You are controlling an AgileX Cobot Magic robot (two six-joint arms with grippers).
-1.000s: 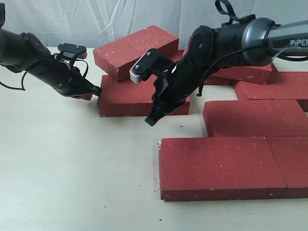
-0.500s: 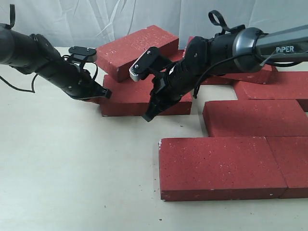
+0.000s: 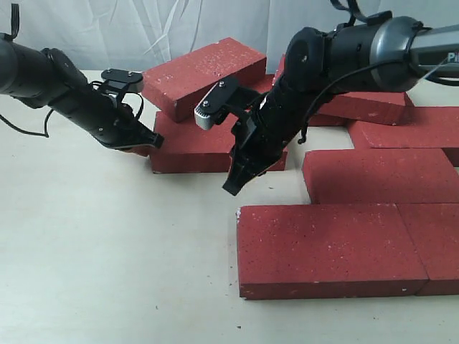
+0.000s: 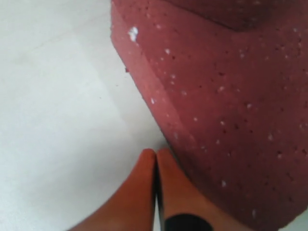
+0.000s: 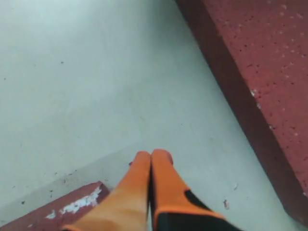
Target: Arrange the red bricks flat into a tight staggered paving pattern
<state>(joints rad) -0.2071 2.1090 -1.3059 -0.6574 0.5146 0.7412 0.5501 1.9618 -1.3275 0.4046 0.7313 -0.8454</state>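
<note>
Nearest the exterior camera, the front brick [image 3: 323,247] lies flat. A second front brick [image 3: 439,247] butts against its right end and is cut off by the frame. 1 course back, the middle brick [image 3: 380,174] lies flat and offset to the right; whether it touches the front pair I cannot tell.

Level with that course, the right gripper [image 3: 233,185] hangs over the bare table [image 3: 107,251], clenched on nothing. Its fingertips [image 5: 142,163] are pressed together in the right wrist view. It sits just off the near long side of the loose brick [image 3: 190,143], toward that brick's right end.

The loose brick lies flat, its long axis running left to right and parallel to the laid courses. It sits left of the middle brick with a gap between. The left gripper [image 3: 150,138], also clenched and empty, has its tips against the brick's left end. It seems the better placed of the 2 to push the brick rightward along its length.

Farther back, a tilted brick [image 3: 204,68] leans on the loose brick's far edge, which may hinder a slide. The right arm hides much of the rear bricks [image 3: 358,107], so I cannot count them. Which brick fills the right wrist view's edge [image 5: 269,72] is unclear.
</note>
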